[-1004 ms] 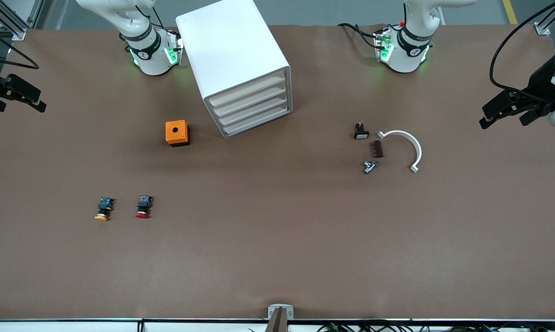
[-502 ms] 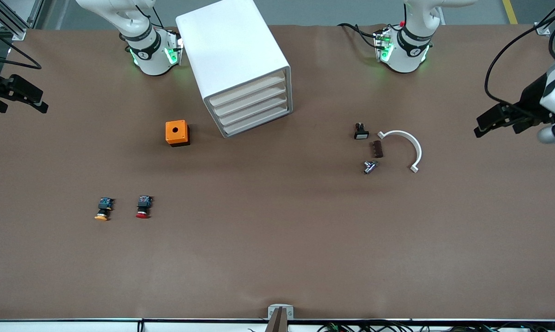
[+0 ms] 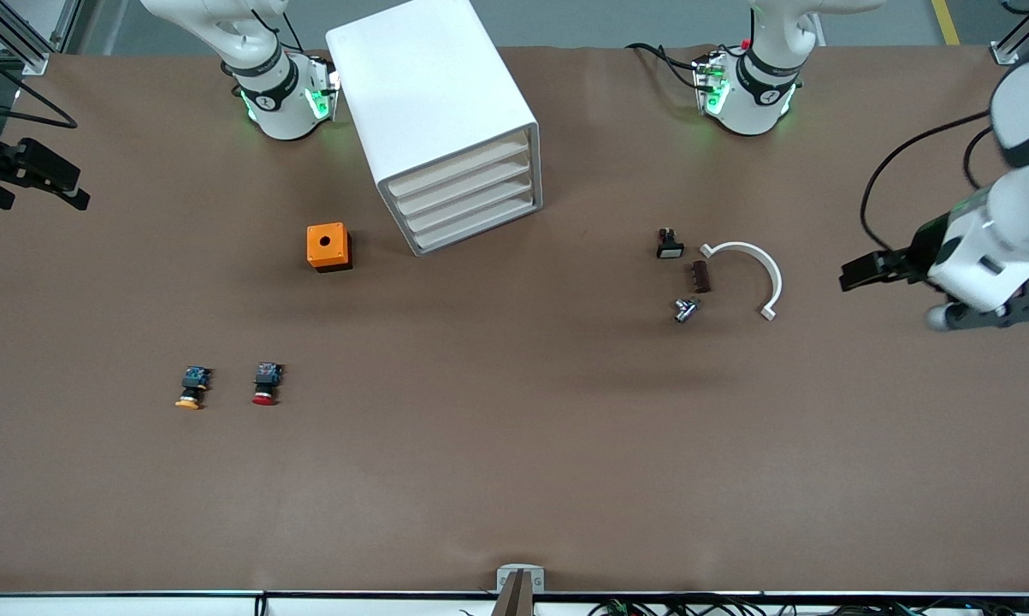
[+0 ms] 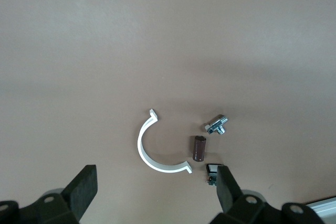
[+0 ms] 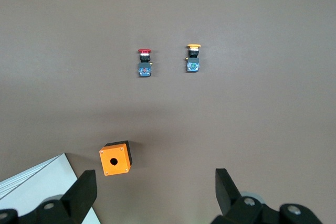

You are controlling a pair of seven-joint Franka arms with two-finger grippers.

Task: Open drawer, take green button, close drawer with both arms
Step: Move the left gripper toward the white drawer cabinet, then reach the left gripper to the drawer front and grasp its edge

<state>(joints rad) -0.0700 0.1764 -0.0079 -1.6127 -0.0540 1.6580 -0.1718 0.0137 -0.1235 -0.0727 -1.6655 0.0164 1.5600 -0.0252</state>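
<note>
**Drawers shut, green button out of sight**

While no green-capped button shows anywhere on the table, the likeliest place for it is inside the white drawer cabinet (image 3: 442, 128), whose four drawers all sit closed; which drawer holds it cannot be told. Near the cabinet, toward the right arm's end, stands an orange box (image 3: 328, 246) with a hole in its top. Nearer the front camera lie a red-capped button (image 3: 265, 384) and a yellow-capped button (image 3: 192, 388), side by side.

The left gripper (image 3: 856, 275) hangs over the left arm's end of the table with its fingers spread and empty. Below its wrist camera lie a white half-ring clip (image 4: 156, 150), a brown cylinder (image 4: 199, 148), a metal bolt (image 4: 216, 125) and a small black switch (image 4: 212, 169). The right gripper (image 3: 31, 175) waits over its own end of the table, fingers also spread, holding nothing.

The main risk is grabbing the wrong button, since the red and yellow ones lie in plain view. Another is pulling a drawer one-handed: the cabinet looks light and stands askew, so it could slide unless the other arm braces it.
</note>
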